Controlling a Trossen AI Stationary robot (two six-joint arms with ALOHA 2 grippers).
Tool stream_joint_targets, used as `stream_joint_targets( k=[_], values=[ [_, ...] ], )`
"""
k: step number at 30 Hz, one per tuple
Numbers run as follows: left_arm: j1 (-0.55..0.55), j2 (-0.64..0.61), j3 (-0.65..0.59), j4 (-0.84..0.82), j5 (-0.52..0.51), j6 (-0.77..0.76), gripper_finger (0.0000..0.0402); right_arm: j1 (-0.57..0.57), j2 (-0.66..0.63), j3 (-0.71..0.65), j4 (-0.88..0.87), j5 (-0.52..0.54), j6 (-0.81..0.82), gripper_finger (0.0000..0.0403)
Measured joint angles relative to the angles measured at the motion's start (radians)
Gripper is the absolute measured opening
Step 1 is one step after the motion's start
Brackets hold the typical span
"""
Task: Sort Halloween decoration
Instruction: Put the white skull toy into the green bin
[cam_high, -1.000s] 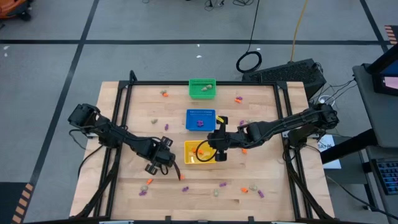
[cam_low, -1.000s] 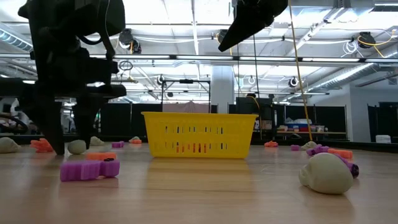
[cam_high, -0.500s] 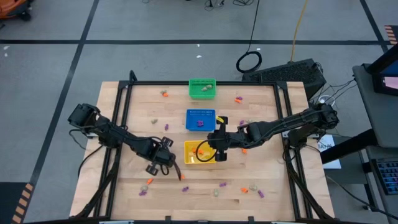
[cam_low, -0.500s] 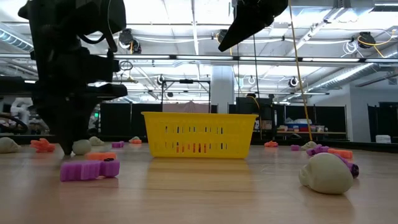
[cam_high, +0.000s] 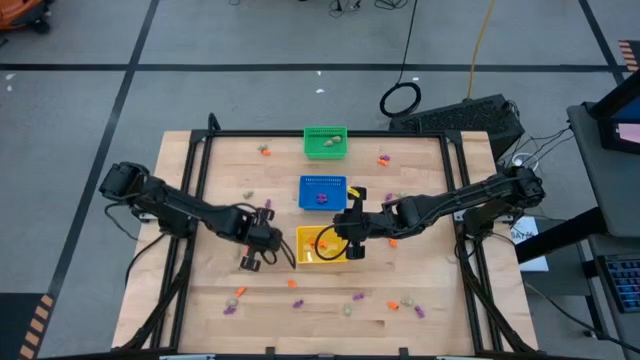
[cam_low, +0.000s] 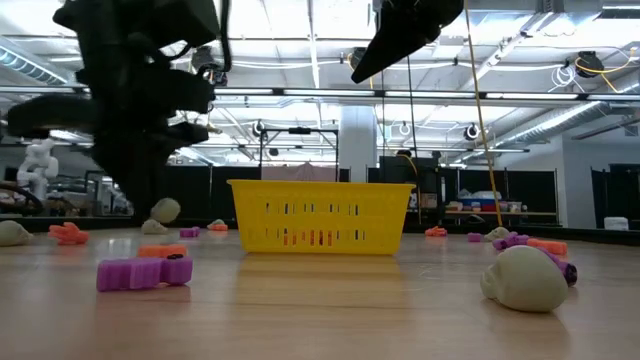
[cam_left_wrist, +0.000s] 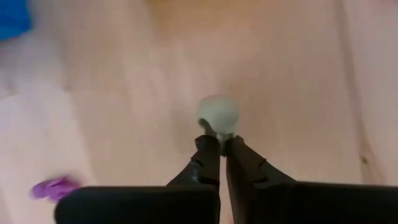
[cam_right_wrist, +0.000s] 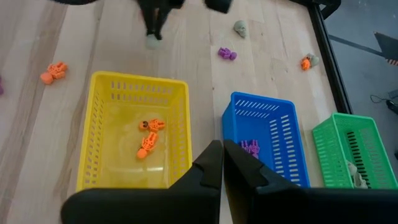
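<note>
Two tools are closed: the left tool (cam_left_wrist: 222, 142) grips a pale trinket (cam_left_wrist: 218, 115) above the bench (cam_high: 420, 170), the right tool (cam_right_wrist: 222, 149) holds nothing.

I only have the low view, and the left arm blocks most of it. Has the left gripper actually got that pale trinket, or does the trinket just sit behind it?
Observer: It has it. The left wrist view shows the left gripper shut on the pale trinket, pinched at the very fingertips.
Operator: Which basket takes pale ones?
Observer: The green basket. It already holds another pale piece.
Operator: Is the right gripper carrying anything?
Observer: No. The right gripper is shut and empty, hanging by the yellow basket.
</note>
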Motion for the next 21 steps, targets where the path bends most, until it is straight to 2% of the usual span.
stream_joint_targets(
  k=[10,14,18,21],
  values=[
    [0.212,-0.129,0.002,0.016,0.003,-0.022,0.0001,0.0,0.0,0.0,-0.01,0.0,0.002,0.0],
    [0.342,-0.143,0.019,0.043,0.004,-0.009,0.0001,0.0,0.0,0.0,-0.011,0.0,0.002,0.0],
    [0.499,-0.137,0.058,0.138,0.007,0.061,0.0001,0.0,0.0,0.0,-0.01,0.0,0.001,0.0],
    [0.608,-0.104,0.113,0.204,0.052,0.113,0.0001,0.0,0.0,0.0,-0.01,0.0,0.002,0.0]
  ],
)
